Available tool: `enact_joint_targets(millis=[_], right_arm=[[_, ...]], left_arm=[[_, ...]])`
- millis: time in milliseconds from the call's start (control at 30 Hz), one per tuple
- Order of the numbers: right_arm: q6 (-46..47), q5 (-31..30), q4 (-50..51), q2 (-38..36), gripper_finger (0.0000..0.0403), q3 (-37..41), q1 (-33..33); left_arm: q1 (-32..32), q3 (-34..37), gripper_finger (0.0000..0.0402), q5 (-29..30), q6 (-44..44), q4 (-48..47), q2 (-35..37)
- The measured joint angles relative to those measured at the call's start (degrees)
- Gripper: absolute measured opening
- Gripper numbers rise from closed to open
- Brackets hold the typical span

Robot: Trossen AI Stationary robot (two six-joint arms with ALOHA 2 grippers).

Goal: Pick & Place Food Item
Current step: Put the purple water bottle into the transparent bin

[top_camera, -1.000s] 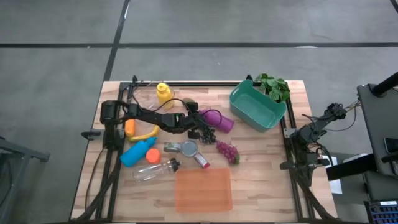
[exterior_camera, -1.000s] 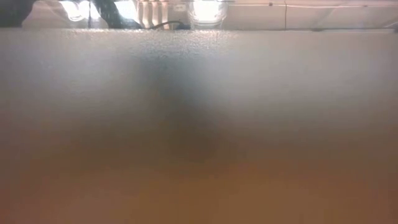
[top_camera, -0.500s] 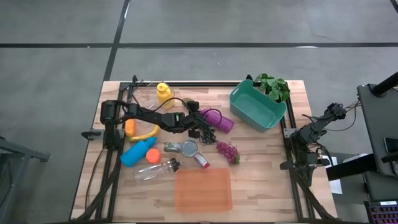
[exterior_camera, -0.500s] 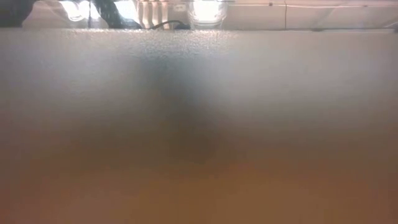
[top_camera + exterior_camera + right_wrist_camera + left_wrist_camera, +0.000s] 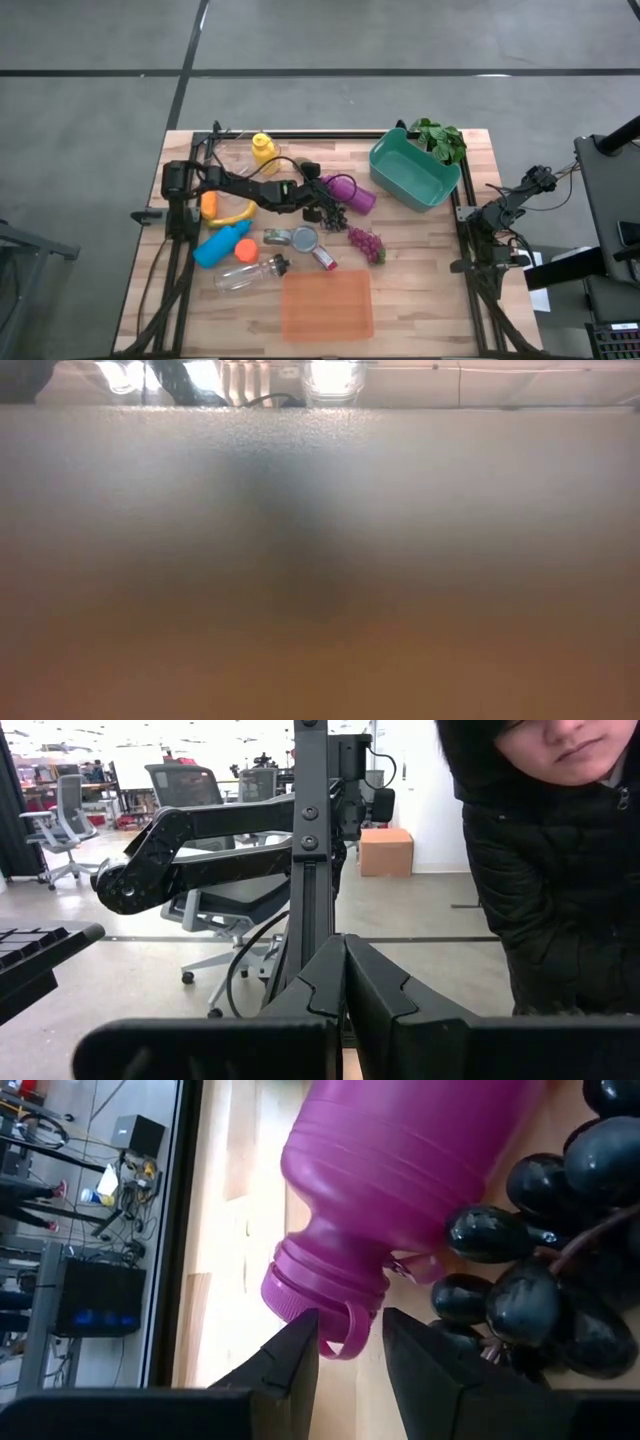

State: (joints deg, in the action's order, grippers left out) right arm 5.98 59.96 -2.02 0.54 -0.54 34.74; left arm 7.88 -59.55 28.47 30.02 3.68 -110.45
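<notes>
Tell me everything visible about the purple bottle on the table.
The purple bottle is opaque plastic by its look, lying on its side on the wooden table near the middle, left of the teal bin. The left wrist view shows a ribbed neck collar and a small loop at the neck. Dark grapes lie against its side. The left gripper sits right at it, with the loop in the gap between its fingers.

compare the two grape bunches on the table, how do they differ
The dark grapes look near black; the red grapes look purplish red. The dark grapes lie against the purple bottle at the left gripper; the red grapes lie apart, nearer the orange tray. Both lie on the wood table.
</notes>
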Motion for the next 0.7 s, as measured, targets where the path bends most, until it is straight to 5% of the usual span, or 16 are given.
enact_joint_targets(millis=[700], right_arm=[[0.0,0.0,0.0,0.0,0.0008,0.0,0.0]], left_arm=[[0.7,0.0,0.0117,-0.2,0.2,-1.0,0.0]])
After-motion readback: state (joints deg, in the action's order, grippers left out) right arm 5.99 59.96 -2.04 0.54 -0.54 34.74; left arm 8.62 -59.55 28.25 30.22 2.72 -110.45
